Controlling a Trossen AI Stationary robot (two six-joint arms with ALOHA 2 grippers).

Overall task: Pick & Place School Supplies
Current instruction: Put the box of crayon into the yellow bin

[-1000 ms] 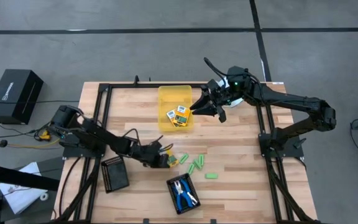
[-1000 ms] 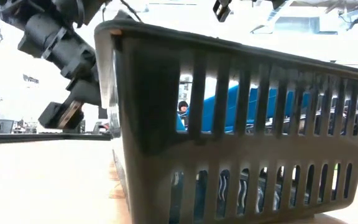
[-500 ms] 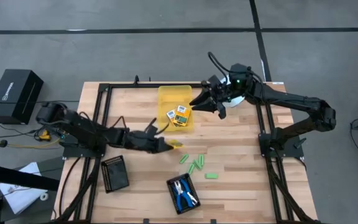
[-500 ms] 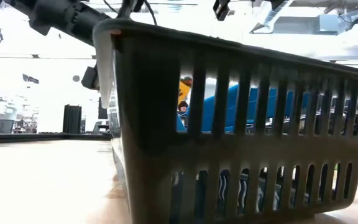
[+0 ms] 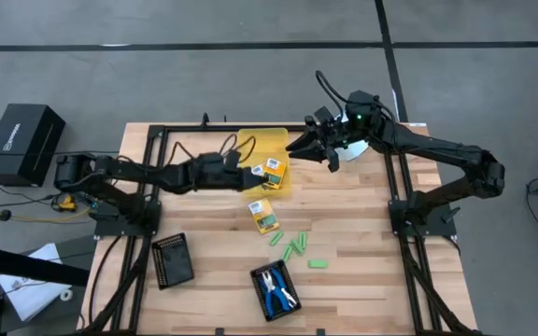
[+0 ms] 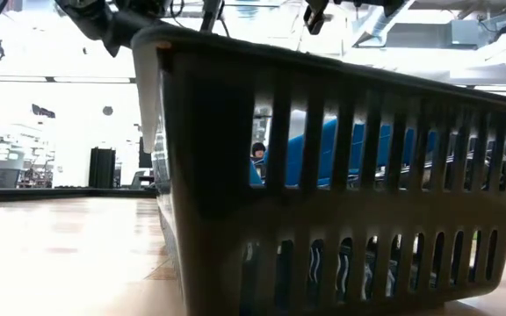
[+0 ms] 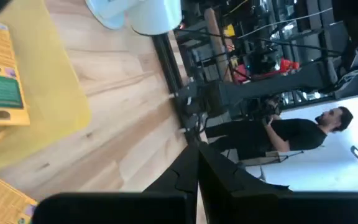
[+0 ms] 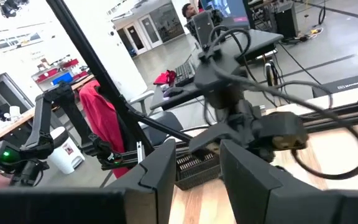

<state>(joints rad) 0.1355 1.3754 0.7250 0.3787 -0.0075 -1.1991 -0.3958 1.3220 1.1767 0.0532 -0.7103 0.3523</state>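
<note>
My two grippers over the yellow bin, supplies half sorted

My left gripper (image 5: 247, 174) is hovering clenched and empty at the bin's (image 5: 247, 142) left edge, above centre frame; my right gripper (image 5: 308, 147), jaws parted on nothing, is hanging at its right rim. Two printed boxes (image 5: 267, 172) are lying in the bin, a third box (image 5: 264, 215) just below it, green sticks (image 5: 293, 246) lower, and blue-handled tools (image 5: 275, 287) in the bottom black tray (image 5: 257, 277).

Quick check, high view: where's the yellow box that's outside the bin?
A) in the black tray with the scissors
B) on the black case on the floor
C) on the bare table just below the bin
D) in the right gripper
C: the box lies on the wood between the bin and the green sticks.
</note>
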